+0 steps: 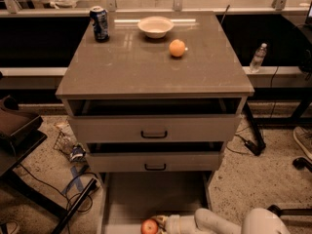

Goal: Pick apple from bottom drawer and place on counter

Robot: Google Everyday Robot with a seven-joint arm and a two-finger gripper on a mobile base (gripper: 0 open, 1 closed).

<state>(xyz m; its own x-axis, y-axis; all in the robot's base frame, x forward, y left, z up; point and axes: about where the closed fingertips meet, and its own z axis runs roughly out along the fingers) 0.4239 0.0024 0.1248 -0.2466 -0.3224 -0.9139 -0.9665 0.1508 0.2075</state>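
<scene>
The red apple (149, 226) lies on the pale floor of the open bottom drawer (146, 199), at the frame's lower edge. My gripper (160, 224) reaches in from the right on a white arm and sits right against the apple's right side. The grey-brown counter (131, 67) tops the cabinet above.
On the counter stand a blue can (99, 24), a white bowl (155, 27) and an orange fruit (177, 48). The two upper drawers (154, 129) are slightly open. Cables and clutter lie on the floor at left. A bottle (258, 57) stands at right.
</scene>
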